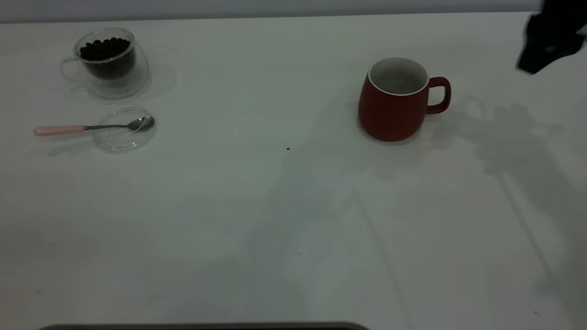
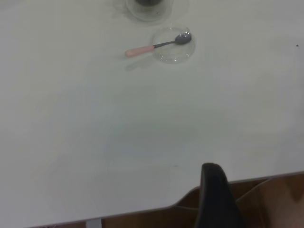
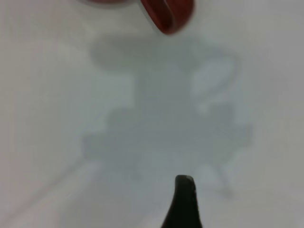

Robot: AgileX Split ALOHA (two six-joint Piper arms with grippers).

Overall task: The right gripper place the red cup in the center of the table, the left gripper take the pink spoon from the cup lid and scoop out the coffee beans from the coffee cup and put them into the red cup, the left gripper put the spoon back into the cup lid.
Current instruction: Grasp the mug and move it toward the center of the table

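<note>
— Nearest on the table?
— Only bare white top, then a tiny dark speck just past the middle.
— And the left gripper?
— Caught only by its own wrist view, hanging over the table's edge, well apart from the spoon. Wide or narrow: cannot tell.
— Next out?
— The red cup, upright at two o'clock from the middle, white inside, handle pointing to three o'clock.
— Over toward ten o'clock?
— The cup lid, flat on the table, carrying the pink spoon: bowl resting on the lid, handle sticking out past the rim toward nine o'clock.
— Beyond that?
— The coffee cup, just beside the lid at its twelve o'clock, upright, holding the coffee beans, handle to nine o'clock.
— Farthest?
— The right gripper, up in the air at the red cup's two o'clock, apart from the handle. Wide or narrow: cannot tell either.
</note>
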